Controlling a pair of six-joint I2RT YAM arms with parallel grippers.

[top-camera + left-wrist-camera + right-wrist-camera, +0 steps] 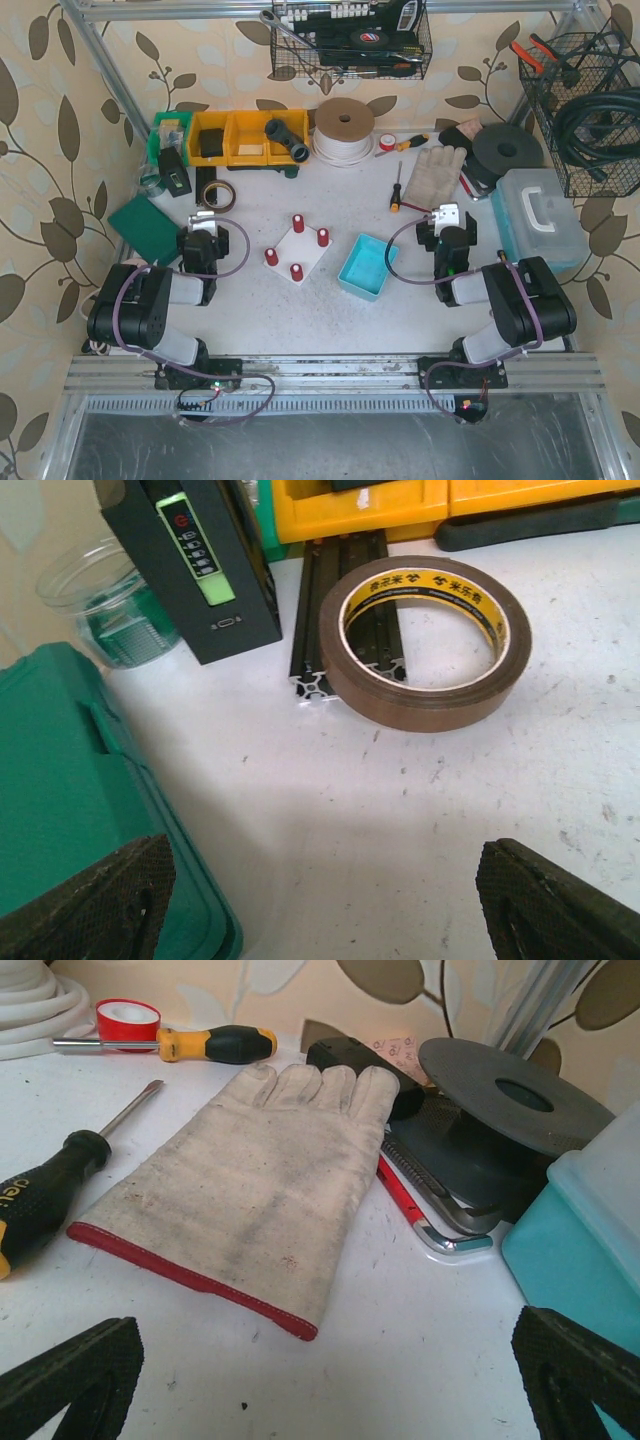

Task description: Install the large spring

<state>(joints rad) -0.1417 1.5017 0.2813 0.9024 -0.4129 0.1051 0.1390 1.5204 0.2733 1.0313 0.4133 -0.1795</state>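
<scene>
A white base plate [297,252] with several upright red pegs lies at the table's middle. A shallow blue tray [367,266] sits just right of it. No spring shows in any view. My left gripper [203,222] is open and empty left of the plate; in the left wrist view [325,905] its pads [90,905] stand wide apart over bare table. My right gripper [446,216] is open and empty right of the tray; in the right wrist view [325,1385] its pads [75,1375] stand wide apart below a work glove [250,1180].
Near the left gripper are a brown tape roll [425,645], a black device [195,565], a green case [60,800] and yellow bins [248,138]. Near the right gripper are screwdrivers [50,1195], a black disc [510,1095] and a teal box [540,220].
</scene>
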